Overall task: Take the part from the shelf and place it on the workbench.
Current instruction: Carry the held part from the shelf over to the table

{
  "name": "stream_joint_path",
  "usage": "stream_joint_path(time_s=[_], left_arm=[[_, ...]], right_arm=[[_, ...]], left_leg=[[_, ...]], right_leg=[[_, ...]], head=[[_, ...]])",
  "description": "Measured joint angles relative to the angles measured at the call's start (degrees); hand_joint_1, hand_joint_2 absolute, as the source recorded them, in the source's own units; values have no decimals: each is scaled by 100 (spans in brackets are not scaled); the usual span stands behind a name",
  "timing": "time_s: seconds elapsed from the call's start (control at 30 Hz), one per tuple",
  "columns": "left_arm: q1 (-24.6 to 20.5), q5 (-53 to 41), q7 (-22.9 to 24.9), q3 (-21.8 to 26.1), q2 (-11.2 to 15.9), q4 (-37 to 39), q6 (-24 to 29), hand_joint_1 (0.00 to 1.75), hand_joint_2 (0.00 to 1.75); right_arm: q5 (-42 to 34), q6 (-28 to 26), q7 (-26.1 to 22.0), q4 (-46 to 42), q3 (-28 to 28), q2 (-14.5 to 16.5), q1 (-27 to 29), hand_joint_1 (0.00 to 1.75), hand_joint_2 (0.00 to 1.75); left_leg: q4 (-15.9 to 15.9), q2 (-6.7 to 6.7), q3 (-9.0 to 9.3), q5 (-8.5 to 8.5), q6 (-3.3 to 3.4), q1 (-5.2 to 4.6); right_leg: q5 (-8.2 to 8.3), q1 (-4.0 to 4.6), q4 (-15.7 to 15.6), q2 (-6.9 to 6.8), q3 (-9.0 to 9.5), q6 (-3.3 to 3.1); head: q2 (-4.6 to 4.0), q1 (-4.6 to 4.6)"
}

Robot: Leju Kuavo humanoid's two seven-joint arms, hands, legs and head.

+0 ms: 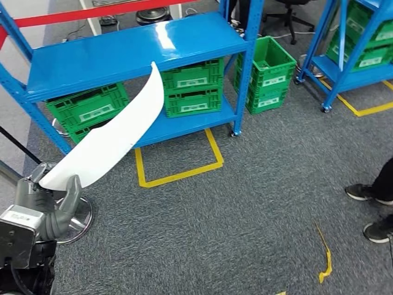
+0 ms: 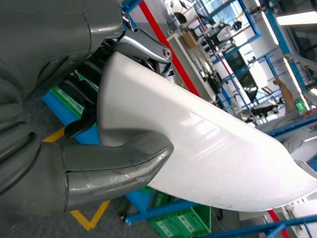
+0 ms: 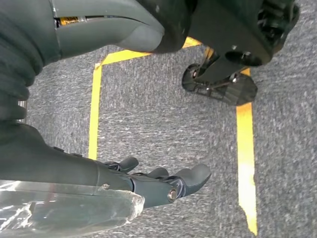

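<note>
Head view puts the left hand (image 1: 48, 206) at the lower left, well in front of the blue shelf (image 1: 129, 52) and low beside it. It grips the near end of the long white part (image 1: 111, 138), which rises slantwise toward the shelf, its far tip crossing the front edge of the upper board without clearly touching it. Held by one end, the part can be swung free of the shelf; I judge it is already off the board and in carry, with the workbench leg of the task not yet done.

Left wrist view shows why the hold works: the thick grey thumb (image 2: 119, 168) presses one face of the part (image 2: 209, 148) and the darker fingers (image 2: 84, 106) wrap the other, so the curved panel is pinched across its thickness.

Green crates (image 1: 192, 86) sit on the lower board of the shelf, and more stand just right of its post.

Right wrist view shows the right hand (image 3: 164, 181) hanging over grey carpet and yellow floor tape (image 3: 246, 163), fingers stretched out and apart, carrying nothing.
</note>
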Motion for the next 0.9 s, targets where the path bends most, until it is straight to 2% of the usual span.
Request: stream_joint_path(time_s=[0.07,0.1,0.13,0.17,0.2,0.27,0.33,0.4,0.43,0.47,0.53,0.57,0.6,0.63,0.67,0.7,0.73,0.8,0.83,0.9], left_arm=[[53,-9,-3,9,-2,-8,14,168,175],[79,-16,-4,16,-2,-8,22,168,175],[100,-23,-5,23,-3,-10,28,168,175],[116,-32,-6,30,-3,-14,34,168,175],[127,-40,-7,37,-3,-21,40,168,175],[147,-50,-10,48,-4,-53,50,168,175],[173,-53,-14,68,-5,-87,68,168,175],[189,-56,-14,85,-6,-113,87,168,175],[192,-57,-14,89,-10,-128,92,168,175],[201,-60,-16,91,-15,-150,98,168,175],[234,-63,-19,102,-30,-187,109,168,175],[251,-65,-21,110,-37,-200,116,168,175],[265,-65,-21,119,-45,-206,123,168,175],[275,-65,-21,125,-51,-211,130,168,175],[286,-65,-22,130,-59,-219,138,168,175],[294,-65,-24,134,-63,-228,149,168,175],[301,-65,-30,138,-70,-240,166,168,175],[317,-50,-42,144,-81,-270,194,168,175],[324,-33,-47,144,-87,-283,201,168,175],[330,23,-48,144,-102,-299,195,168,175]], right_arm=[[-1,9,-2,-3,-1,0,-3,0,175],[-1,13,-3,-4,-1,0,1,0,175],[-1,15,-4,-5,-2,0,6,0,175],[-1,16,-6,-6,-2,0,11,0,175],[-1,16,-8,-7,-2,0,11,0,175],[-1,21,-13,-7,-3,2,1,0,175],[-1,29,-16,-7,-4,4,-8,0,175],[-1,35,-17,-7,-4,5,9,0,175],[-1,37,-17,-8,-4,6,23,0,175],[-1,38,-17,-8,-4,7,31,0,175],[-1,38,-17,-9,-4,7,25,0,175],[-1,38,-17,-9,-4,7,15,0,175],[-1,38,-17,-9,-4,7,9,0,175],[-1,40,-17,-9,-4,6,8,0,175],[-1,41,-17,-9,-4,5,10,0,175],[-1,43,-17,-12,-5,5,12,0,175],[-1,43,-17,-14,-7,4,11,0,175],[-1,41,-24,-18,-10,7,-11,0,175],[-1,41,-29,-18,-10,8,-23,0,175],[-2,42,-38,-18,-13,9,-28,0,175]], left_leg=[[797,-75,-375,-369,-15,1],[1087,-86,-519,-447,-12,0],[1188,-95,-578,-416,-1,0],[1052,-111,-523,-272,16,0],[726,-153,-370,-63,39,0],[-76,-412,2,274,95,13],[-468,-585,172,351,119,13],[-515,-493,183,360,141,6],[-537,-433,192,376,169,13],[-558,-364,201,388,202,24],[-577,-210,213,391,250,31],[-576,-133,213,386,262,28],[-574,-56,215,382,265,25],[-573,16,219,375,265,23],[-571,84,229,366,258,24],[-569,150,247,352,244,25],[-566,208,272,334,221,23],[-537,313,308,285,163,-17],[-526,365,319,270,138,-40],[-522,478,330,256,97,-56]], right_leg=[[5,1,0,86,-14,-30],[6,2,0,136,-17,-34],[8,3,0,192,-18,-34],[11,4,0,255,-16,-30],[16,3,0,321,-13,-24],[30,3,10,449,-25,5],[57,-10,5,564,-70,64],[91,-31,-24,655,-119,141],[74,-25,5,602,-153,171],[-3,-15,127,490,-228,195],[-337,5,739,191,-534,232],[-525,3,1147,111,-731,251],[-643,2,1474,72,-884,267],[-655,1,1619,52,-944,279],[-563,0,1544,34,-890,284],[-390,0,1248,-10,-718,283],[-205,2,840,-125,-482,279],[-12,29,176,-364,-94,234],[2,41,41,-422,-23,199],[3,49,21,-307,-46,107]], head=[[0,-3],[0,-4],[0,-3],[0,-3],[0,-4],[0,-1],[0,2],[0,1],[0,6],[0,21],[0,51],[0,61],[0,60],[0,61],[0,62],[0,61],[0,63],[0,59],[0,49],[0,26]])
